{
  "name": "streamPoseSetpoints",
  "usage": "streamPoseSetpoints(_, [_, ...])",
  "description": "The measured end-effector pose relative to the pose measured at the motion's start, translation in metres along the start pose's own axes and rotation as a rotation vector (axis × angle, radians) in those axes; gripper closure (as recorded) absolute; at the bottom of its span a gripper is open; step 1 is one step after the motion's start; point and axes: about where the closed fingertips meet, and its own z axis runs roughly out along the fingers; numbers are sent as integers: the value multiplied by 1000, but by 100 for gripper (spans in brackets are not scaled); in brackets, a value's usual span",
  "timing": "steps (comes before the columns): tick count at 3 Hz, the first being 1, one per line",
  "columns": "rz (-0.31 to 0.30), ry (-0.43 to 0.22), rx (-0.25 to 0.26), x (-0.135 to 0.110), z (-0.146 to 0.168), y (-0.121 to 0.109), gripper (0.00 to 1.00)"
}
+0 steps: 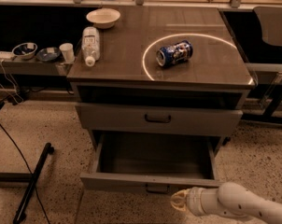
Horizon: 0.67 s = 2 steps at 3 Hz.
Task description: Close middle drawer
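Middle drawer (117, 181) hangs open; my jaws sit just below its front, right of the pull (157, 189); how open, can't tell.

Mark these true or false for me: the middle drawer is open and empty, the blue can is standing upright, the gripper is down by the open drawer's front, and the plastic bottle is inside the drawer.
The middle drawer is pulled out and its box is bare: true.
The blue can stands upright: false, it lies on its side on the cabinet top.
The gripper is low by the drawer's front, right of its pull: true.
The plastic bottle is inside the drawer: false, it lies on the cabinet top near the white bowl.
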Motion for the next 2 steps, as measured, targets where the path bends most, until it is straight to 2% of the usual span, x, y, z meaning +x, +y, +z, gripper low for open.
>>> streamPoseSetpoints(1, [4, -1, 16, 0, 3, -2, 100])
streamPoseSetpoints(2, [12, -7, 60, 5, 16, -16, 100])
